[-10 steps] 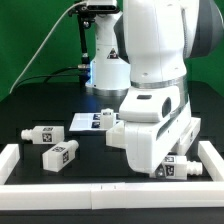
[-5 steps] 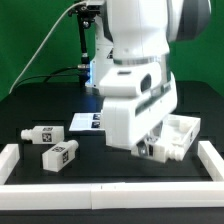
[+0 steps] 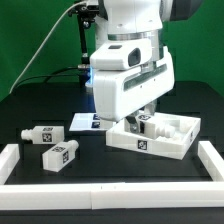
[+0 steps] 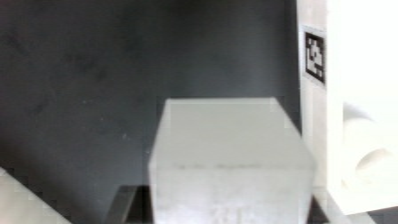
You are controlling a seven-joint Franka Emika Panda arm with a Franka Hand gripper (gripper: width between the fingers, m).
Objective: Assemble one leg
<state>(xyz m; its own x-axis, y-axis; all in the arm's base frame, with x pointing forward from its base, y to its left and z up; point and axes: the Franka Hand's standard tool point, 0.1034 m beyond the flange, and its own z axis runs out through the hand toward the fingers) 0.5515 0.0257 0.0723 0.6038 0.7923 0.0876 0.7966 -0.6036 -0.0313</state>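
Note:
My gripper [image 3: 147,116] is shut on a leg [image 3: 150,125], a small white block with a black-and-white tag. It holds the leg just in front of the large white tray-like tabletop [image 3: 170,146], at the exterior view's right. In the wrist view the leg [image 4: 228,160] fills the middle between my two dark fingers, and the tabletop's tagged edge [image 4: 317,55] runs beside it. Whether the leg touches the tabletop I cannot tell. Two more legs [image 3: 40,133] [image 3: 60,153] lie on the black table at the exterior view's left.
The marker board [image 3: 84,122] lies flat behind the loose legs, partly hidden by my arm. A low white rail [image 3: 20,165] borders the table at the front and both sides. The arm's base [image 3: 100,60] and a green backdrop stand behind.
The arm has carried the leg from the front right corner toward the exterior view's left and back, and up, in front of the tabletop. The tabletop, partly hidden before, now shows more fully.

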